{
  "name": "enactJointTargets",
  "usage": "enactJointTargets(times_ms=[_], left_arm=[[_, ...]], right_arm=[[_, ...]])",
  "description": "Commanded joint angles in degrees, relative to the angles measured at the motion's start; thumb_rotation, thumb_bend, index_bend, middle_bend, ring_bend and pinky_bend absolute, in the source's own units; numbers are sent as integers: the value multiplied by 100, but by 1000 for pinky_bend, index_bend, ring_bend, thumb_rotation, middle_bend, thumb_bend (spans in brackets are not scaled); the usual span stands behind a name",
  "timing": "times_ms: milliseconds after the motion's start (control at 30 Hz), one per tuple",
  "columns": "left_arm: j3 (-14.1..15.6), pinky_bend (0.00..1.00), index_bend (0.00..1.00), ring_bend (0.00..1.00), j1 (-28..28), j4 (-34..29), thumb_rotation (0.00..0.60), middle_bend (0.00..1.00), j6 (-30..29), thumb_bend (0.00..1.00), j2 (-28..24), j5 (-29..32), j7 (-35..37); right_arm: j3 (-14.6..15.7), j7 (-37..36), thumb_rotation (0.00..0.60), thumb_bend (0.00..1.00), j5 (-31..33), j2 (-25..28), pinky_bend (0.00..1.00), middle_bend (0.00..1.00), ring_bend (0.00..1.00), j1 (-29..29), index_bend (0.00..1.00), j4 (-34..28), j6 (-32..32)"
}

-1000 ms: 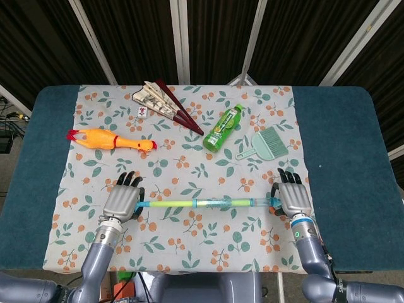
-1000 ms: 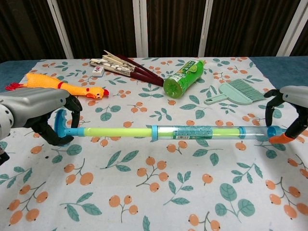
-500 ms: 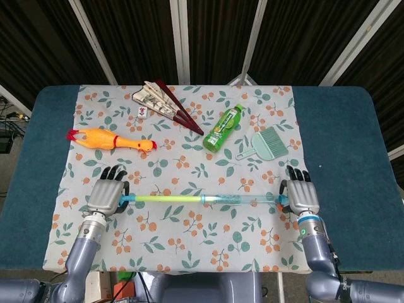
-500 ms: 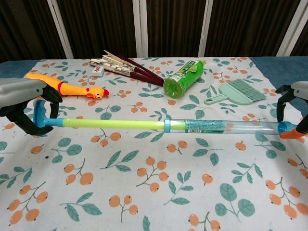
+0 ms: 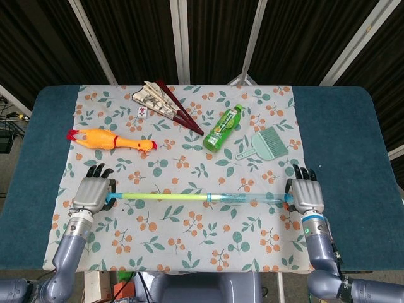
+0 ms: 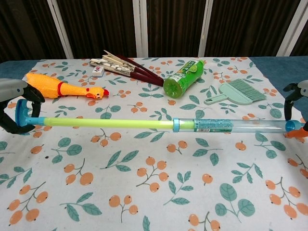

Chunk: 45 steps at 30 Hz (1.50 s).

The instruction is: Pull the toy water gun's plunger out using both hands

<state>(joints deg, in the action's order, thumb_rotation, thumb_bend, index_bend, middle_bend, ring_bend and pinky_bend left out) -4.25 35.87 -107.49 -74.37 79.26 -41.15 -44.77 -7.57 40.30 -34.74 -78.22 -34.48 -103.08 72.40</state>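
The toy water gun lies stretched across the table above the cloth: a clear blue barrel [image 5: 249, 199] [image 6: 231, 126] on the right and a long yellow-green plunger rod [image 5: 161, 196] [image 6: 101, 123] drawn far out to the left. My left hand [image 5: 90, 195] [image 6: 12, 108] grips the blue plunger handle [image 6: 21, 114] at the rod's left end. My right hand [image 5: 306, 197] [image 6: 297, 103] holds the barrel's nozzle end, where my thumb's orange tip [image 6: 294, 134] shows. Both hands are partly cut off at the chest view's edges.
On the floral cloth [image 5: 189, 246] behind the gun lie a rubber chicken [image 5: 110, 140], a folded fan [image 5: 169, 106], a small white tile [image 5: 144, 112], a green bottle [image 5: 223, 128] and a teal hand brush [image 5: 266, 144]. Blue table surface [image 5: 353, 158] flanks the cloth.
Both hands have moved apart, the left one further left and the right one slightly right. The yellow-green rod has slid much further out of the barrel.
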Motion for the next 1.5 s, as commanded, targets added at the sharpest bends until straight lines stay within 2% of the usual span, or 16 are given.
enactJointTargets(times_ms=[33, 400, 1100, 1167, 1267, 1333, 1433, 1500], left_arm=[[42, 62, 608, 0, -37, 52, 600, 157, 45, 478, -59, -36, 57], [99, 62, 608, 0, -155, 106, 600, 156, 130, 478, -331, -142, 258], [122, 61, 598, 0, -218, 98, 600, 152, 143, 478, -373, -189, 250], [114, 61, 497, 0, -223, 99, 600, 120, 143, 462, -374, -182, 258], [108, 56, 291, 0, -227, 94, 600, 36, 174, 364, -370, -189, 291], [115, 51, 189, 0, -224, 75, 600, 4, 225, 292, -385, -187, 310], [142, 50, 62, 0, -215, 61, 600, 0, 279, 155, -407, -193, 295], [152, 50, 40, 0, -210, 42, 600, 0, 301, 108, -436, -178, 279]], right_arm=[[-7, -6, 600, 333, 18, 7, 0, 42, 0, 12, 617, 33, 12], [-24, -45, 600, 332, 44, 89, 0, 42, 0, 43, 617, 148, -60], [-83, -172, 600, 331, 97, 234, 0, 42, 0, 93, 616, 283, -181], [-72, -187, 600, 332, 67, 239, 0, 42, 0, 99, 538, 288, -196], [-21, -211, 600, 332, -15, 267, 0, 11, 0, 114, 150, 278, -255], [20, -275, 600, 331, -128, 289, 0, 0, 0, 137, 12, 285, -308], [74, -283, 600, 331, -223, 321, 0, 0, 0, 148, 0, 296, -353], [79, -344, 600, 332, -280, 342, 0, 0, 0, 168, 0, 288, -371]])
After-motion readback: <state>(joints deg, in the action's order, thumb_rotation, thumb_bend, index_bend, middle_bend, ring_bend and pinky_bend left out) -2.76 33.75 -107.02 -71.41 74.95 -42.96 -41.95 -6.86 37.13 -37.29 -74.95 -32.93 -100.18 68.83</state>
